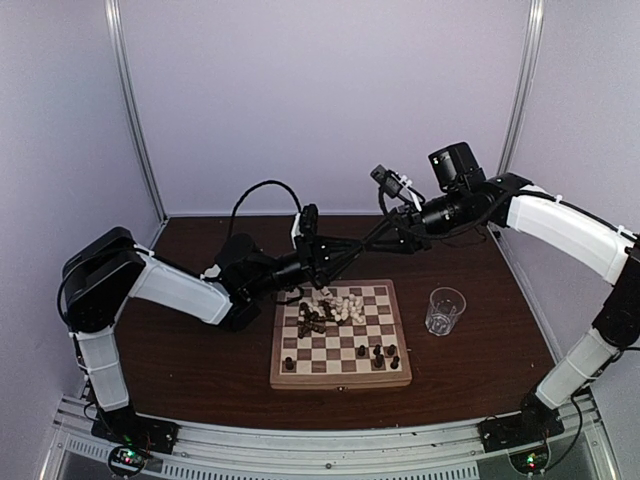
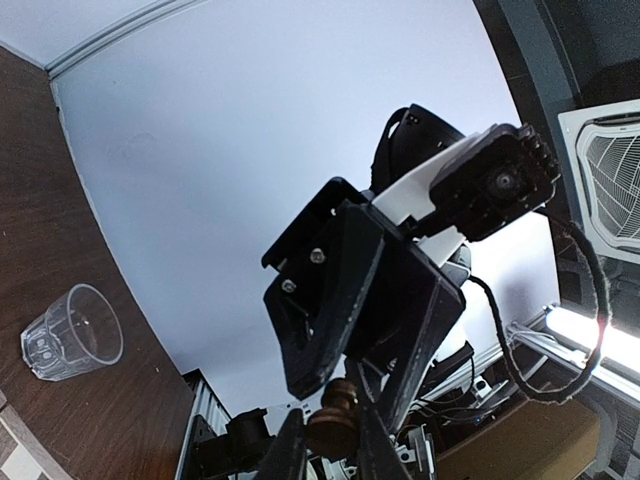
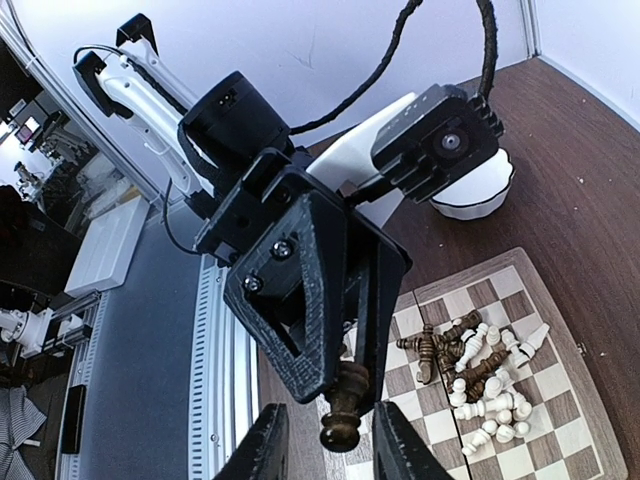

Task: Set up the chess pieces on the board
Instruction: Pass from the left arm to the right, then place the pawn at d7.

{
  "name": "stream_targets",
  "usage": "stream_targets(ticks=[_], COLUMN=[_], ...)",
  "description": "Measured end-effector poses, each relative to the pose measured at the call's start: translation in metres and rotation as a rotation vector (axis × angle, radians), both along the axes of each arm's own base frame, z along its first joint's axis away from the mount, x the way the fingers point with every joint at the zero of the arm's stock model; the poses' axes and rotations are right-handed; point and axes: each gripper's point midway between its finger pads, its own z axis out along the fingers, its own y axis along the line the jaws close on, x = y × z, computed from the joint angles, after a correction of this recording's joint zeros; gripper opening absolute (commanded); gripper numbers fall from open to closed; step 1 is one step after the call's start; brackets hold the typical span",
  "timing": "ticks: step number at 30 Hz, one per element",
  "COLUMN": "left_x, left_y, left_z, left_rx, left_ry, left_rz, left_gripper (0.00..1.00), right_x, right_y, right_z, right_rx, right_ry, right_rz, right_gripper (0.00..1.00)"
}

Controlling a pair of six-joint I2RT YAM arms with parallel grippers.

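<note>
Glass (image 1: pixel 445 311) — near board (image 1: pixel 338 381) edge

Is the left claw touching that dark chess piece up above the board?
Touching. The right wrist view shows the left claw pinching the dark chess piece by one end.

Your left gripper (image 3: pixel 348 372) pinches a dark piece (image 3: pixel 342 415); your right gripper (image 3: pixel 325 455), fingers apart, faces it tip to tip.

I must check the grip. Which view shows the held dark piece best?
The right wrist view: the dark piece shows nearly whole, sharp. The left wrist view shows only part, dim; the top view does not resolve it.
</note>
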Motion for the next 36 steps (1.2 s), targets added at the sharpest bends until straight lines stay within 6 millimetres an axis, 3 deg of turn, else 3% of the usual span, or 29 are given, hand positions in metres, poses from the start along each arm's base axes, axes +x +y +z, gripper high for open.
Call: stream_targets(ticks=[17, 21, 24, 26, 27, 32, 36], left_x=[0.001, 0.001, 0.002, 0.003, 0.003, 0.014, 0.031], left_y=[0.001, 0.002, 0.002, 0.003, 0.005, 0.034, 0.083], left_z=[0.002, 0.002, 0.000, -0.003, -0.007, -0.037, -0.056], left_rx=[-0.038, -0.038, -0.035, -0.028, -0.016, 0.118, 0.282], left_ry=[0.006, 0.009, 0.014, 0.017, 0.016, 0.077, 0.106], left_rz=[-0.001, 0.000, 0.003, 0.007, 0.012, 0.076, 0.194], left_gripper=[0.05, 0.26, 0.37, 0.51, 0.53, 0.53, 0.55], right_x=[0.005, 0.006, 0.009, 0.011, 0.012, 0.018, 0.018], right_y=[0.003, 0.003, 0.002, 0.000, -0.001, -0.010, -0.017], right_z=[0.005, 0.004, 0.002, -0.002, -0.005, -0.020, -0.041], right_rx=[0.015, 0.012, -0.001, -0.024, -0.037, -0.130, -0.241], right_ry=[0.005, 0.003, -0.013, -0.029, -0.039, -0.111, -0.186], right_rz=[-0.018, -0.022, -0.032, -0.043, -0.048, -0.073, -0.074], right_gripper=[0.05, 0.04, 0.03, 0.03, 0.03, 0.03, 0.04])
